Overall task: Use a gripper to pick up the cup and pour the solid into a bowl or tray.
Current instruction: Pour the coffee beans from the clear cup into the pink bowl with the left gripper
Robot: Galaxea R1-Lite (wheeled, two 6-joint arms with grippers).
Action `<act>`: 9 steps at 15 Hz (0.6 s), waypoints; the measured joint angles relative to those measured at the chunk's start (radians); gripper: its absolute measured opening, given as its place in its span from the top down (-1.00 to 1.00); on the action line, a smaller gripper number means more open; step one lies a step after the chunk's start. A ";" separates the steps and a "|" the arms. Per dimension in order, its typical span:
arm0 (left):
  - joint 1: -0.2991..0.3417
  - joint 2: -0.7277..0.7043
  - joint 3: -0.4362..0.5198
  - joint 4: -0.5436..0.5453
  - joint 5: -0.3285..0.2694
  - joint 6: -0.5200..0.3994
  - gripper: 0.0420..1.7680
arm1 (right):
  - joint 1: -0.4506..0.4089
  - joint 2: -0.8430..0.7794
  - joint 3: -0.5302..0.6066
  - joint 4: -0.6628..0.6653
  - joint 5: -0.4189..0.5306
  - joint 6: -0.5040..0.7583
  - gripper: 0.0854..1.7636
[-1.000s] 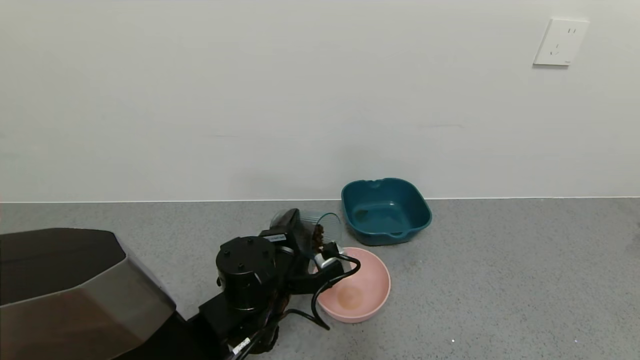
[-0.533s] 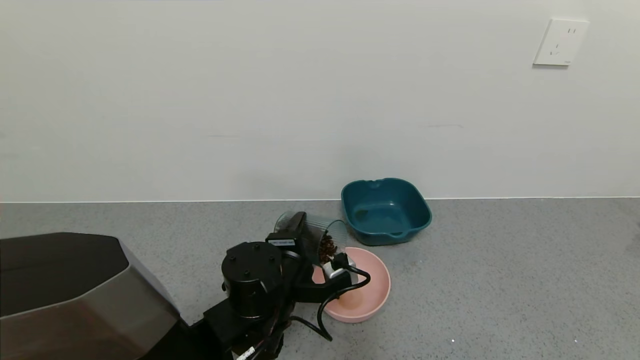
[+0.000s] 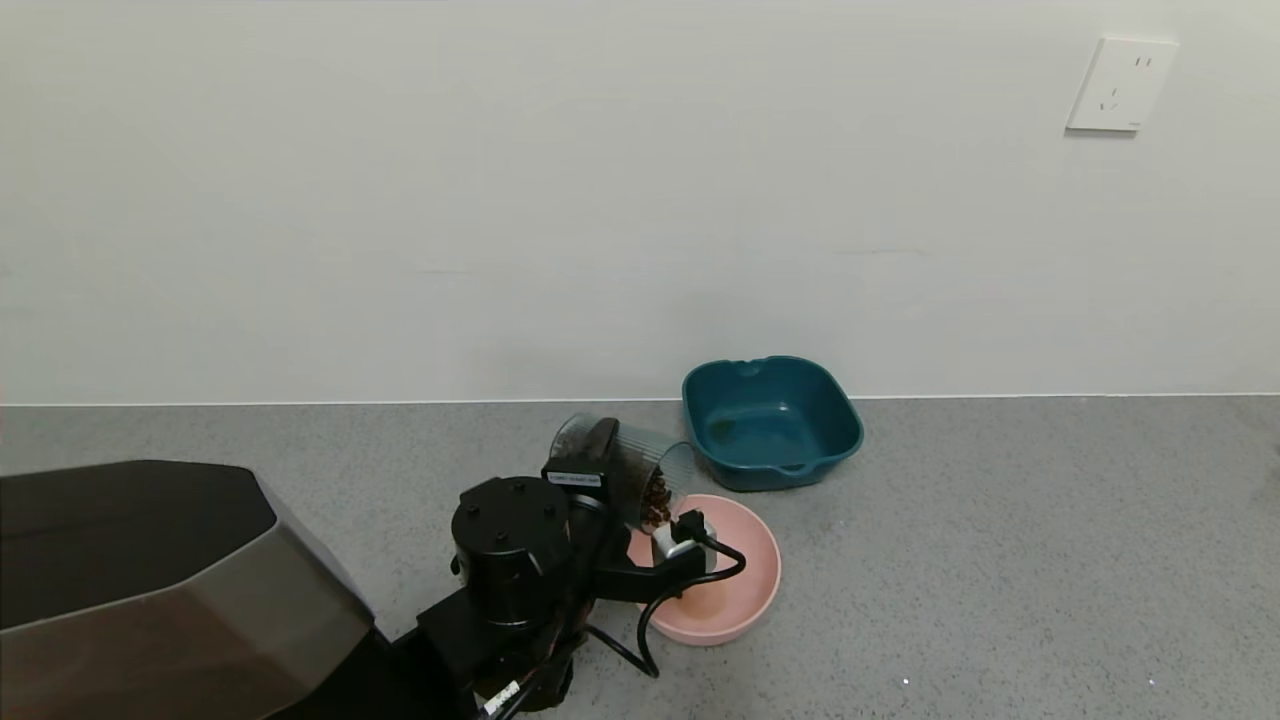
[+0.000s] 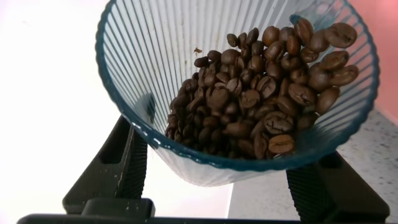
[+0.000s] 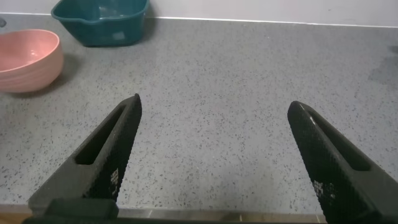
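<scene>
My left gripper is shut on the translucent blue-green ribbed cup and holds it tipped on its side, mouth toward the pale pink bowl. The cup's mouth hangs over the bowl's far-left rim. Dark brown beans are piled at the cup's lip. In the left wrist view the cup fills the frame between my two black fingers, with the beans heaped against its lower wall. My right gripper is open and empty over bare counter, out of the head view.
A dark teal squarish tray stands just behind the bowl, near the wall; both also show in the right wrist view, the tray and the bowl. The grey speckled counter stretches to the right. A wall socket is high right.
My left gripper has rolled the cup further over and carried it slightly right, toward the bowl. The beans have slid to the cup's lip.
</scene>
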 joint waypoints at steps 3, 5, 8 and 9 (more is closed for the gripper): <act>0.000 0.002 -0.020 0.000 -0.004 0.054 -0.42 | 0.000 0.000 0.000 0.000 0.000 0.000 -0.94; -0.003 0.003 -0.027 -0.016 -0.011 0.091 -0.42 | 0.000 0.000 0.000 0.000 0.000 0.000 -0.94; -0.013 0.002 -0.031 -0.006 -0.017 0.152 -0.42 | 0.000 0.000 0.000 0.000 0.000 0.000 -0.94; -0.014 0.002 -0.037 -0.006 -0.016 0.169 -0.42 | 0.000 0.000 0.000 0.000 0.000 0.000 -0.94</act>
